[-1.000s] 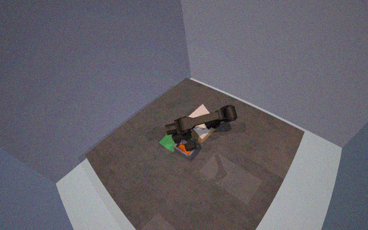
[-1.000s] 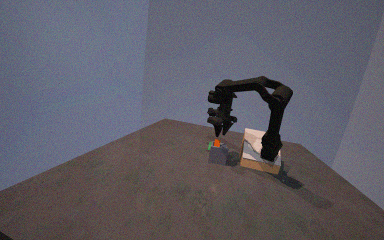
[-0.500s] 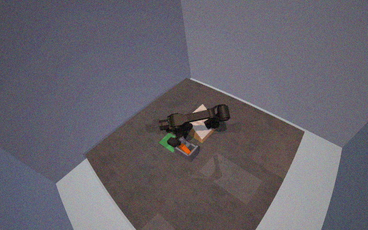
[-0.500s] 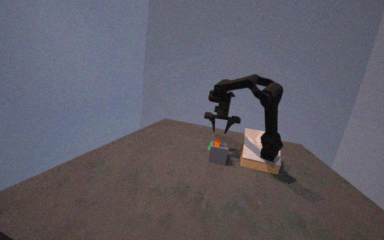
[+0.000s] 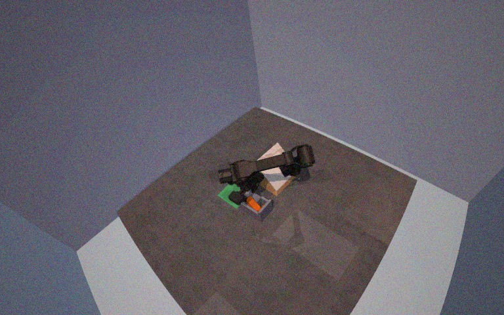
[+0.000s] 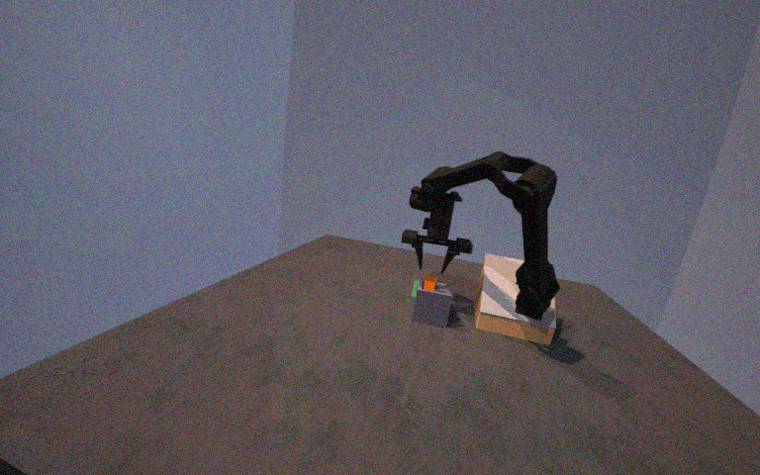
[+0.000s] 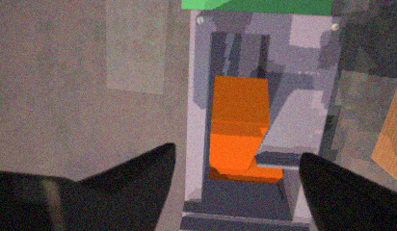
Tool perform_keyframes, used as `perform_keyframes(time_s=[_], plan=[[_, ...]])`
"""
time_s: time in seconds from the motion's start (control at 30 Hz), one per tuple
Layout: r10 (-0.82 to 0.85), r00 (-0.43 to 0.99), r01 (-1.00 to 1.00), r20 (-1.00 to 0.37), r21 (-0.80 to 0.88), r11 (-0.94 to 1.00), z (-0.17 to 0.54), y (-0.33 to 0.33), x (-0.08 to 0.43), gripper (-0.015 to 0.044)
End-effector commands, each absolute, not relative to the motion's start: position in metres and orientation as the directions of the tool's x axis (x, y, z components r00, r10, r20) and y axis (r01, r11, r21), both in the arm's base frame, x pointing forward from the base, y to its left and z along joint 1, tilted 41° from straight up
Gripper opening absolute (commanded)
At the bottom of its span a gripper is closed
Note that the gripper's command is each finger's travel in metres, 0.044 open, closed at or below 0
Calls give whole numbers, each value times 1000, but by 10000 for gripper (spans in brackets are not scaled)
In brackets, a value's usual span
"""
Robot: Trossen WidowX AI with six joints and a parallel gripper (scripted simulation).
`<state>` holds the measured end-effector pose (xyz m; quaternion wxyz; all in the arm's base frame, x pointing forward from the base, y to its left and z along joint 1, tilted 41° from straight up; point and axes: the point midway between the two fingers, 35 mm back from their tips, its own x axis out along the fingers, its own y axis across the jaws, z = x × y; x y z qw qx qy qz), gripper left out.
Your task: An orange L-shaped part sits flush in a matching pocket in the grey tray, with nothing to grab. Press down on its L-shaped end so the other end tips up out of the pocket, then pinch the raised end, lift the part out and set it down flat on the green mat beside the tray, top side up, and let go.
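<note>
The orange L-shaped part [image 5: 253, 203] [image 6: 429, 283] [image 7: 240, 101] sits tilted in the pocket of the grey tray [image 5: 262, 212] [image 6: 431, 309] [image 7: 196, 144]. Its L-shaped end is low, at the tray end away from the green mat [image 5: 225, 193] [image 6: 414, 289] [image 7: 258, 6]; its mat-side end stands raised. Bare pocket shows beyond that end in the wrist view. My gripper [image 6: 431, 270] [image 7: 237, 157] is open and empty, pointing down above the tray, its fingers to either side of the part in the wrist view. The top view hides the fingertips.
A wooden box with a pale top [image 5: 276, 149] [image 6: 499, 276] [image 7: 390, 130] stands beside the tray, near the arm's base. In the top view the arm passes over this box. The green mat adjoins the tray's far end in the wrist view.
</note>
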<state>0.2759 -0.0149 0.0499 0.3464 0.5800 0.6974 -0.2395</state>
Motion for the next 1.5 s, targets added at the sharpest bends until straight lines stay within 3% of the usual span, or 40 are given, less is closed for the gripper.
perform_keyframes(time_s=[0.0, 1.03, 1.17, 1.47], plan=[[646, -84, 977, -759, 65, 204, 46, -12, 275, 280], [648, -84, 977, -757, 66, 203, 11, 19, 271, 280], [644, -81, 975, -761, 74, 210, 14, 16, 273, 175], [644, -81, 975, -761, 74, 210, 14, 16, 273, 115]])
